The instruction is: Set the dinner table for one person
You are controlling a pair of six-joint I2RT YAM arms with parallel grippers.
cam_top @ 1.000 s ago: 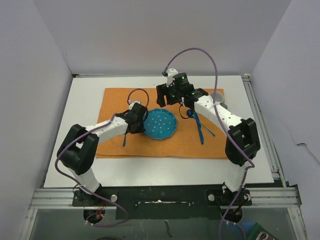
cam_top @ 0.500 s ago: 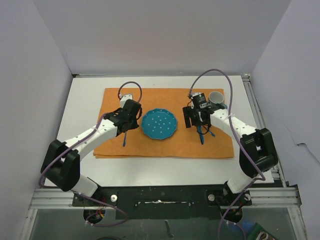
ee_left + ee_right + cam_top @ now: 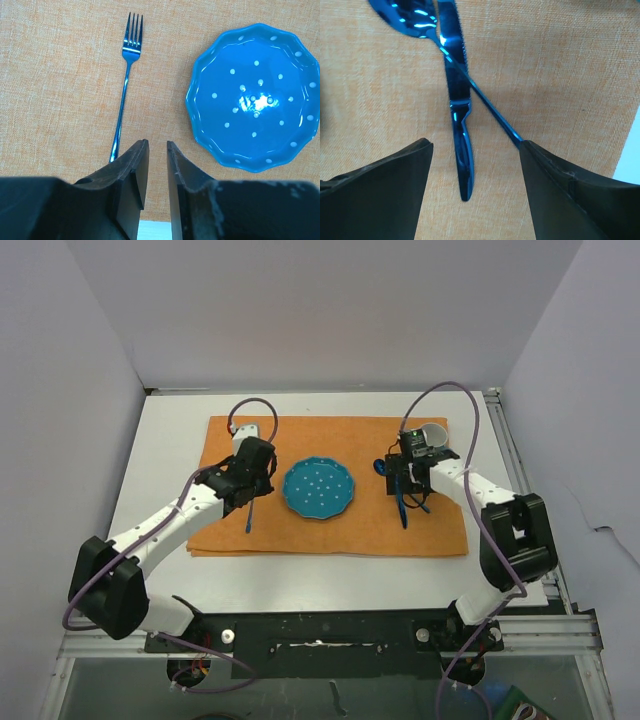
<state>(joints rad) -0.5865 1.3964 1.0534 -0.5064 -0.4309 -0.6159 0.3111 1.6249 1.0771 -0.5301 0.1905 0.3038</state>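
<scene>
1. The white counter (image 3: 300, 580) fills the floor of the booth, and an orange cloth (image 3: 330, 532) is spread over its middle, leaving bare white all round.
2. A blue plate (image 3: 318, 488) with pale dots and a scalloped rim sits at the centre of the cloth.
3. A blue fork (image 3: 125, 100) lies on the cloth to the left of the plate, apart from it.
4. The left hand (image 3: 157, 145) hangs over the fork's handle end, its fingers drawn near each other with a narrow slit between them, pinching nothing.
5. To the right of the plate a blue knife (image 3: 457, 110) and a blue spoon (image 3: 410, 17) lie on the cloth, crossing each other, the spoon's thin handle slanting across the knife's blade.
6. The right hand (image 3: 475, 144) hovers just above that pair with its fingers spread wide, nothing between them but the cutlery lying below.
7. A pale cup (image 3: 432, 432) stands by the far right corner of the cloth, partly hidden behind the right arm.
</scene>
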